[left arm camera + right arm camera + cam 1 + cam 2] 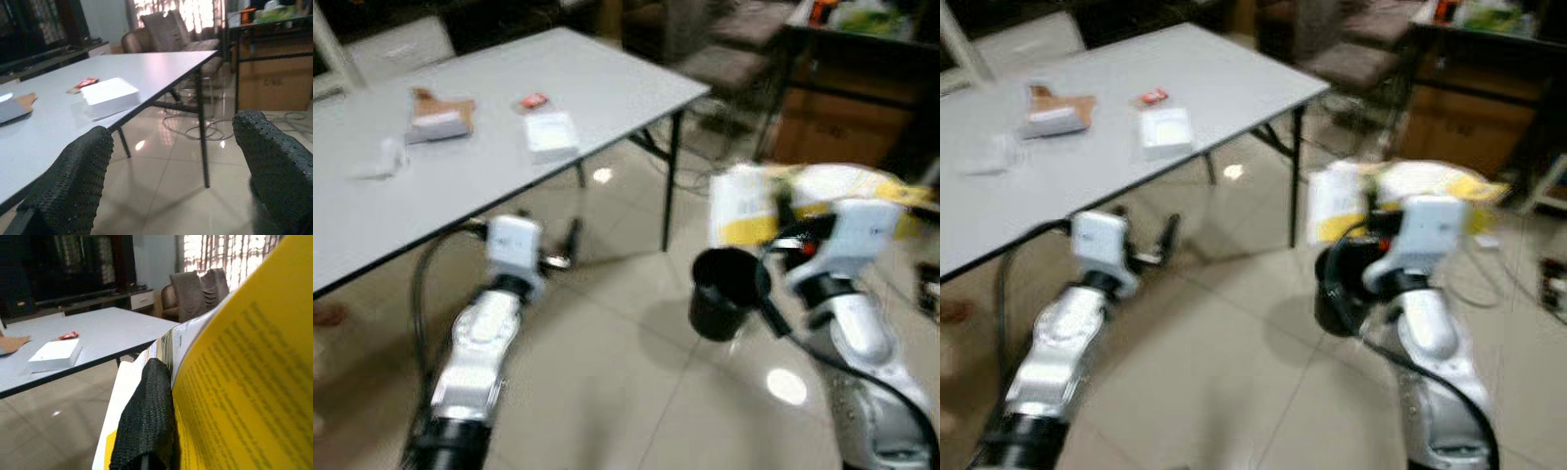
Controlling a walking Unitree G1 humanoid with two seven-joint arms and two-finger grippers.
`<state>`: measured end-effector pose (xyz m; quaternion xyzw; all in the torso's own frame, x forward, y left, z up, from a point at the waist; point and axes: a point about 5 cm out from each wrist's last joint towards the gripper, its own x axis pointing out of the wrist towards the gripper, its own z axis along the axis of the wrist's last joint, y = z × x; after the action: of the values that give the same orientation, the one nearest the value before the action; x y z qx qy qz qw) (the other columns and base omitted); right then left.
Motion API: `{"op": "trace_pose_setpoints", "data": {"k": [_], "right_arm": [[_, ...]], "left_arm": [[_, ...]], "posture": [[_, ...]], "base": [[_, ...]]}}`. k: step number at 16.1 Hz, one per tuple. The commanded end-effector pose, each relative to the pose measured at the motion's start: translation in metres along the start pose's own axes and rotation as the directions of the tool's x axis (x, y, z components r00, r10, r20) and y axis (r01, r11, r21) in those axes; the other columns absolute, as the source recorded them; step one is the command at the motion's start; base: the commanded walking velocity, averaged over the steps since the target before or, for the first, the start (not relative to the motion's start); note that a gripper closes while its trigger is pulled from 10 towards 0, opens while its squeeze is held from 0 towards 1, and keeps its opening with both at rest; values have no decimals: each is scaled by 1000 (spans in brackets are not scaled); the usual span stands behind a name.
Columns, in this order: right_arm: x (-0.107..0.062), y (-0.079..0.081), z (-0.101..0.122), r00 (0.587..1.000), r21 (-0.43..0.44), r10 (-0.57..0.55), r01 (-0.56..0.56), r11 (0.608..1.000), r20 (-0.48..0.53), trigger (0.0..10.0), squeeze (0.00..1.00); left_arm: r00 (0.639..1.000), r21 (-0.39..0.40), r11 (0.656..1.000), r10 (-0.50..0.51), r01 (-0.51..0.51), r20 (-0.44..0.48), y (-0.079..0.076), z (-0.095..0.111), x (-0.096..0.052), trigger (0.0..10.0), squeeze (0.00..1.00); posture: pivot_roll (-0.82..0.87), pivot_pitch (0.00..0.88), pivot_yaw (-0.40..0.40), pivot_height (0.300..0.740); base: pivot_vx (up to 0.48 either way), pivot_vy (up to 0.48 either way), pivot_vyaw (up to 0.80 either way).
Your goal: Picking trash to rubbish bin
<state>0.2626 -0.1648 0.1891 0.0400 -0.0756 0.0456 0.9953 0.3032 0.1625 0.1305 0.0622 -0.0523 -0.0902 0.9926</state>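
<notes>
Over the tiled floor (607, 392), beside the corner of a grey folding table (607, 88), both silver arms are held forward. The right claw (151, 421) is clamped on a piece of trash, a white and yellow printed paper package (754, 206), which is raised in the air at the right of the scene, clear of the table and the floor; in the right wrist view one black finger (146, 431) is pressed flat against the yellow printed sheet. A dark, cup-like round shape (724, 289) is seen just below the held package, close to the right wrist, and it is the rubbish bin standing on the floor. The left claw (181, 166) is held apart and grips nothing, its two textured black fingers (73, 181) framing the table edge and a table leg (201, 132); it is kept low, just off the near edge of the table. On the table a white flat box (551, 134) lies near the edge, with a small red wrapper (532, 101) just beyond it. Further along lie a brown and white torn carton (438, 115) and a crumpled white piece (384, 160). Upholstered chairs (166, 32) and a dark shelf unit holding a cardboard box (274, 83) stand behind the table.
</notes>
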Motion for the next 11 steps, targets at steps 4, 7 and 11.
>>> {"op": "trace_pose_setpoints", "data": {"k": [4,7,11], "right_arm": [[-1,-7,5,999,-20,-26,26,999,24,0,0],[-1,-6,5,999,-25,-23,23,999,25,0,0],[2,-5,5,1000,-29,-8,8,1000,27,0,0]], "left_arm": [[1000,4,1000,-22,22,10,-6,3,3,10000,0],[1000,1,1000,-23,23,9,-7,2,3,10000,0],[1000,-14,1000,-22,23,15,-10,3,5,10000,0]], "posture": [[-104,93,32,740],[-104,93,32,740],[-96,83,23,740]], "base": [[480,0,0],[480,0,0],[306,0,0]]}}
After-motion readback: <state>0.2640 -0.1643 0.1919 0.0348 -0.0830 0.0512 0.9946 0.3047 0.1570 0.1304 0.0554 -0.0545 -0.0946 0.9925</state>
